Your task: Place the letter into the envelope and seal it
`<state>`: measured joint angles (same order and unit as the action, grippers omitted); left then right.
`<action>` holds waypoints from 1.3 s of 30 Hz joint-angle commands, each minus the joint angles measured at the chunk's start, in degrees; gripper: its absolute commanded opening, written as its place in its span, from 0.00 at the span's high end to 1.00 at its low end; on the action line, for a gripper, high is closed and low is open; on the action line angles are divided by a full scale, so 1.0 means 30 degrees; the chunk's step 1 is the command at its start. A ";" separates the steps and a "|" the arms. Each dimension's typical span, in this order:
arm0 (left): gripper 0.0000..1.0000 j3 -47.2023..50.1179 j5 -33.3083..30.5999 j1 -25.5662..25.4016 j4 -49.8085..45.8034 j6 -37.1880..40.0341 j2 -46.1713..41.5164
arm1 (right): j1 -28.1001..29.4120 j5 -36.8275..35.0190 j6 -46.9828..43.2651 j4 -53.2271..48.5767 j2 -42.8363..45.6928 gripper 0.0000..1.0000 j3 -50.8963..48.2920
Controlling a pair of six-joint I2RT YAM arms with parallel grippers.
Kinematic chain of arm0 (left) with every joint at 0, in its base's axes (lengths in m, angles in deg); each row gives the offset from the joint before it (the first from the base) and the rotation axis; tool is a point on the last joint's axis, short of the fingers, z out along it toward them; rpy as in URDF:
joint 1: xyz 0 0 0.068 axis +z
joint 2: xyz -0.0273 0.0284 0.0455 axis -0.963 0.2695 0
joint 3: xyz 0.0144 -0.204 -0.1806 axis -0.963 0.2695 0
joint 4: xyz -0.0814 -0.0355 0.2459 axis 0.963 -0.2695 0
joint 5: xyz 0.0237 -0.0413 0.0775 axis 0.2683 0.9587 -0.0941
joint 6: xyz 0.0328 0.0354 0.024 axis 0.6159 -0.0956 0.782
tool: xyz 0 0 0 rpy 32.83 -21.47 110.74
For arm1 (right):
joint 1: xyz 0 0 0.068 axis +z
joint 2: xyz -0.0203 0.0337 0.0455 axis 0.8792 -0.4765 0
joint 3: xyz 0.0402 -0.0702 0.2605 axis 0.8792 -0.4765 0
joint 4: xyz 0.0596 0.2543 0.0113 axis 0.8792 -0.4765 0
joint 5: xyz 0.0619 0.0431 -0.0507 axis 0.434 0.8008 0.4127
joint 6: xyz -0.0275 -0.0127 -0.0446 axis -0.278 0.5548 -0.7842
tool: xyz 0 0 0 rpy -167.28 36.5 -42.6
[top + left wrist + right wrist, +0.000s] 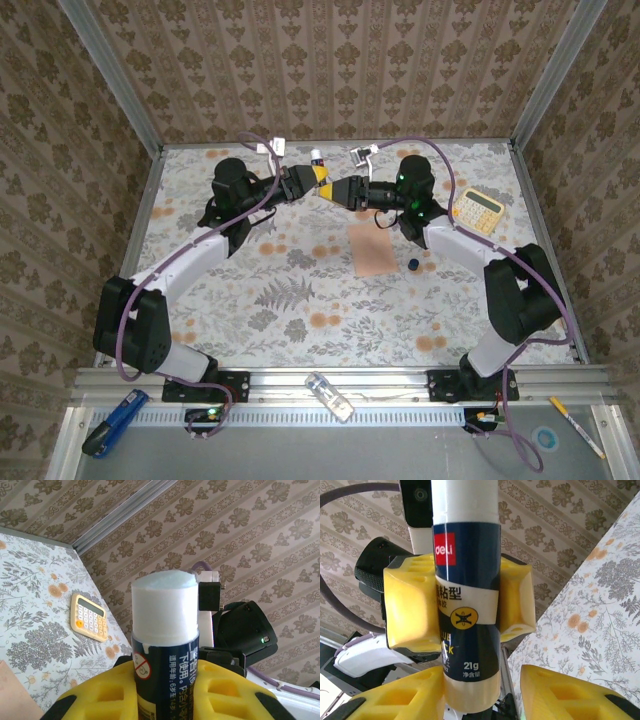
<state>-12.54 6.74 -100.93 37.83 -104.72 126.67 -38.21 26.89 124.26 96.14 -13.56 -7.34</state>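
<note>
Salmon paper, the envelope [372, 250], lies flat on the floral counter [300, 320] just right of centre. Its long axis runs near to far, a little tilted, and I can't make out which way its flap points. Beyond it, my left fingers [322, 176] clamp a glue stick [465, 580]; my right fingers [341, 190] stand parted round its base. Patterned wallpaper encloses the counter.

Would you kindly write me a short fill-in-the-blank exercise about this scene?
The left hand is shut on the glue stick, whose red logo reads ___.
The calculator is ___ in colour.
The small blue cap lies on the ___.
Missing words: deli, yellow, table.
</note>
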 commanded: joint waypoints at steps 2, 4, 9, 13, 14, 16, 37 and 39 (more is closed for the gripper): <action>1.00 -0.0023 -0.0133 0.0008 0.1279 -0.0223 -0.0531 | 0.0158 0.0383 0.0330 0.0985 -0.0097 0.57 0.0510; 1.00 -0.0062 -0.0118 0.0008 0.1330 -0.0263 -0.0473 | 0.0133 0.0347 0.0309 0.1044 -0.0084 0.58 0.0450; 1.00 -0.0064 -0.0181 0.0016 0.1390 -0.0333 -0.0325 | 0.0135 0.0350 0.0415 0.1132 -0.0119 0.62 0.0454; 1.00 -0.0009 -0.0195 0.0016 0.1688 -0.0535 -0.0215 | 0.0156 0.0383 0.0523 0.1189 -0.0129 0.71 0.0516; 1.00 -0.0026 -0.0206 0.0009 0.1685 -0.0542 -0.0223 | 0.0136 0.0355 0.0573 0.1190 -0.0126 0.72 0.0539; 1.00 -0.0026 -0.0246 0.0010 0.1681 -0.0513 -0.0208 | 0.0134 0.0321 0.0645 0.1110 -0.0179 0.73 0.0567; 1.00 -0.0451 -0.4171 -0.1849 -0.1598 0.0509 -0.0488 | 0.1474 -0.5388 -0.5134 -0.6981 0.2019 0.75 0.1408; 1.00 -0.0426 -0.4901 -0.2202 -0.1762 0.0291 -0.0486 | 0.1940 -0.6464 -0.6249 -0.8361 0.2148 0.75 0.1729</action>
<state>-12.54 -5.53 -104.08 33.15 -103.98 126.67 -35.85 13.51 112.09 76.77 -8.62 -5.41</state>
